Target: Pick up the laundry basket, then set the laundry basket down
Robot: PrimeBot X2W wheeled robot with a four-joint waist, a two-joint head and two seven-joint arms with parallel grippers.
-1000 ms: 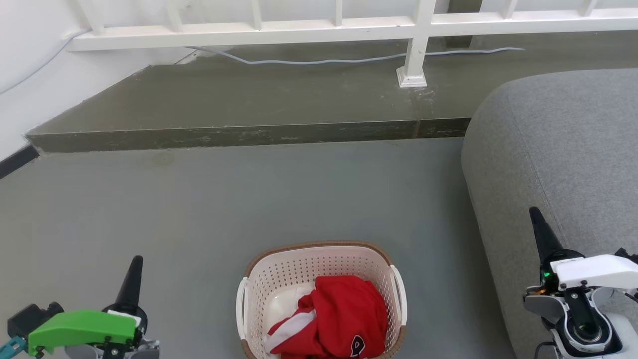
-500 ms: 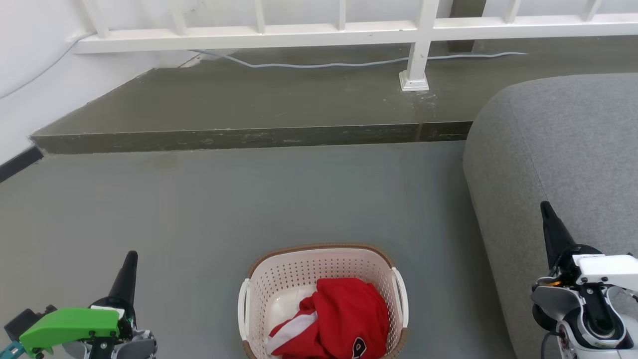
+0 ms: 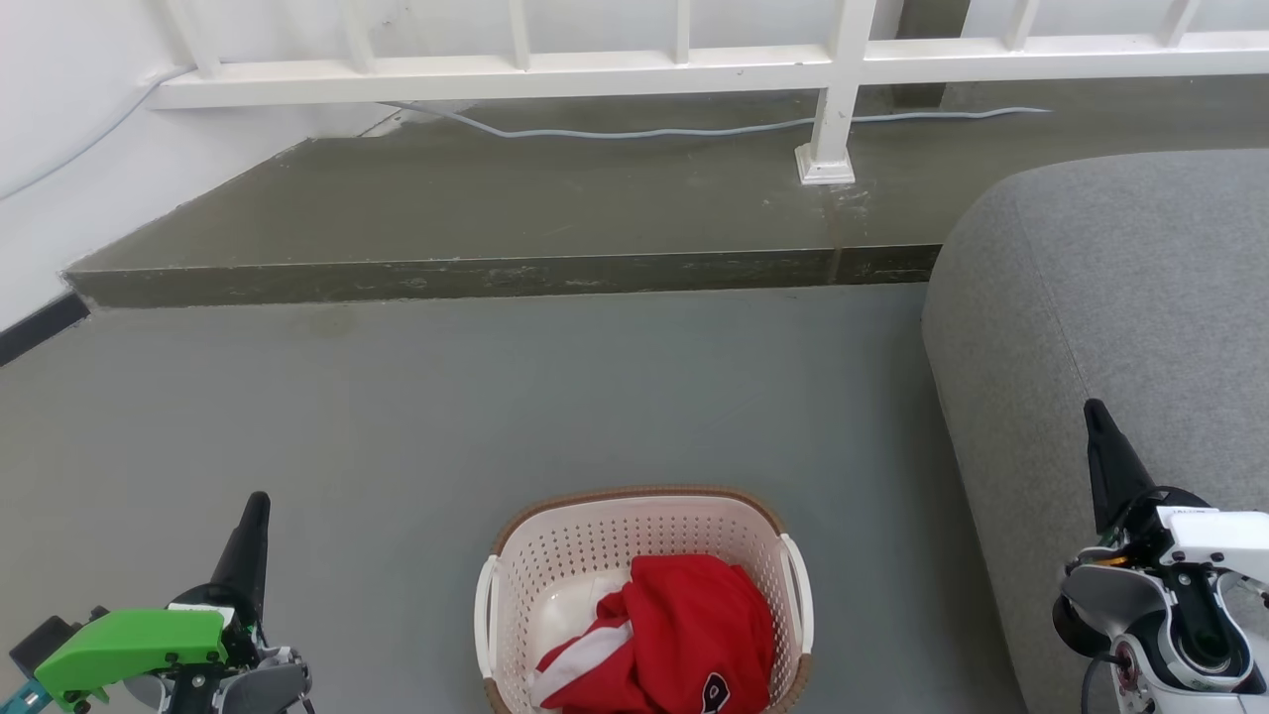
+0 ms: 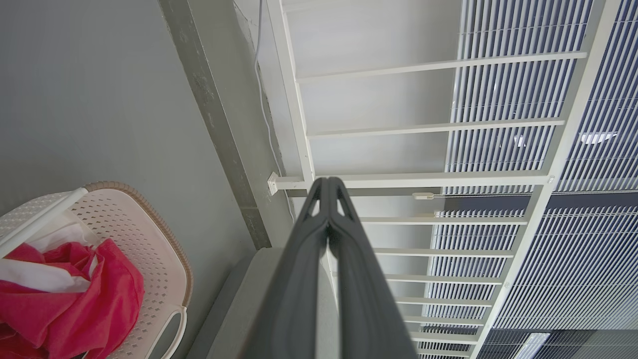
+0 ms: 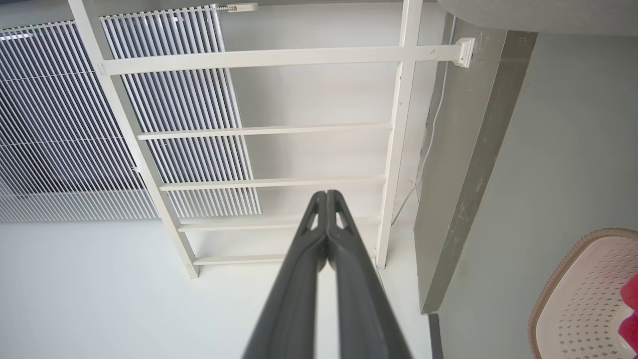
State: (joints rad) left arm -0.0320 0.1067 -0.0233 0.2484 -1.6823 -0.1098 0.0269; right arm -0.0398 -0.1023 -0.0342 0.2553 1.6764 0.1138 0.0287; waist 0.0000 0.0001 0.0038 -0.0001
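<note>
Grey floor [image 3: 496, 397] takes up most of it, with a grey sofa [image 3: 1120, 288] on the right and a white railing [image 3: 595, 67] along the far step. The basket [image 3: 555, 535] sits on the floor at bottom middle, between the arms and touching neither (red cloth [image 3: 694, 635] bunched inside). Left gripper [image 3: 257, 504] and right gripper [image 3: 1094, 412] are both pinched closed on nothing, well apart from the handles.

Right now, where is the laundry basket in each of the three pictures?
Head view: the laundry basket is at the bottom middle, on the grey floor.
Left wrist view: the laundry basket is at the lower left, with a red cloth inside.
Right wrist view: the laundry basket is at the lower right edge, partly cut off.
Shared landmark: the white post foot.
</note>
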